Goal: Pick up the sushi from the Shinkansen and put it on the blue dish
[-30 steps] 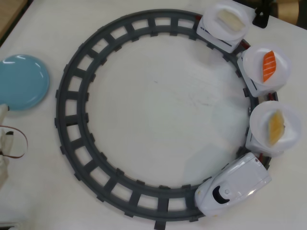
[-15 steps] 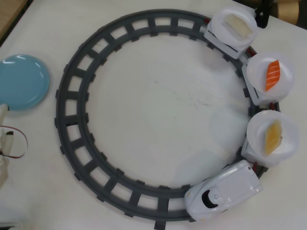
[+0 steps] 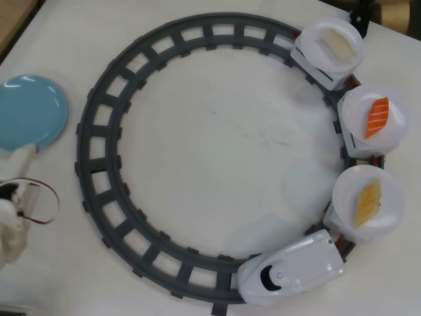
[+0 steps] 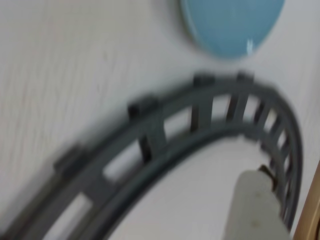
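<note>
Sushi (image 3: 368, 199) sits on plate behind Shinkansen (image 3: 293, 268), far across track from gripper (image 3: 23, 158) near blue dish (image 3: 29, 110). Jaw state: cannot tell. Risk: grabbing salmon piece (image 3: 377, 117) instead, neighbouring plates close.

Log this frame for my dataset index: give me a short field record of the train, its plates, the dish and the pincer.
track: dark grey circular rail loop
Shinkansen: white nose at lower right in the overhead view
car plates: yellow egg sushi nearest the nose; salmon sushi in the middle; pale whitish sushi last
blue dish: empty, left of the loop
pincer: one pale finger visible in the blurred wrist view; state unclear, holding nothing visible
</note>
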Tool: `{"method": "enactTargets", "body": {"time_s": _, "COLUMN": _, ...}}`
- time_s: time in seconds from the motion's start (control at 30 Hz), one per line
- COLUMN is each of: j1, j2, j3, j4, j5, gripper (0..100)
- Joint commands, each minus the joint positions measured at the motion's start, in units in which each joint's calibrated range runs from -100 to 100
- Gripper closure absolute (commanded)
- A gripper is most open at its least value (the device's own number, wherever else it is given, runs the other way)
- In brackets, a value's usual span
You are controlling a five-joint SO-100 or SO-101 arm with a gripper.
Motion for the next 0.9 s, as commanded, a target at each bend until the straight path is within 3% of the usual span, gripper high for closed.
{"method": "enactTargets", "body": {"time_s": 0.0, "j1": 13.13, "j2": 0.20, "j3": -5.46, "j4": 1.16, "j5": -0.39, "gripper": 77}}
{"method": "enactTargets", "body": {"time_s": 0.23, "j1": 34.97, "j2": 0.20, "j3": -11.77, "j4": 5.33, "j5": 0.03, "gripper": 77}}
{"method": "enactTargets", "body": {"time_s": 0.43, "j1": 47.91, "j2": 1.19, "j3": -19.16, "j4": 8.55, "j5": 1.60, "gripper": 77}}
{"method": "enactTargets", "body": {"time_s": 0.67, "j1": 58.12, "j2": 15.30, "j3": -31.61, "j4": 12.20, "j5": 2.07, "gripper": 77}}
{"method": "enactTargets", "body": {"time_s": 0.87, "j1": 59.97, "j2": 26.66, "j3": -40.44, "j4": 13.73, "j5": -0.91, "gripper": 77}}
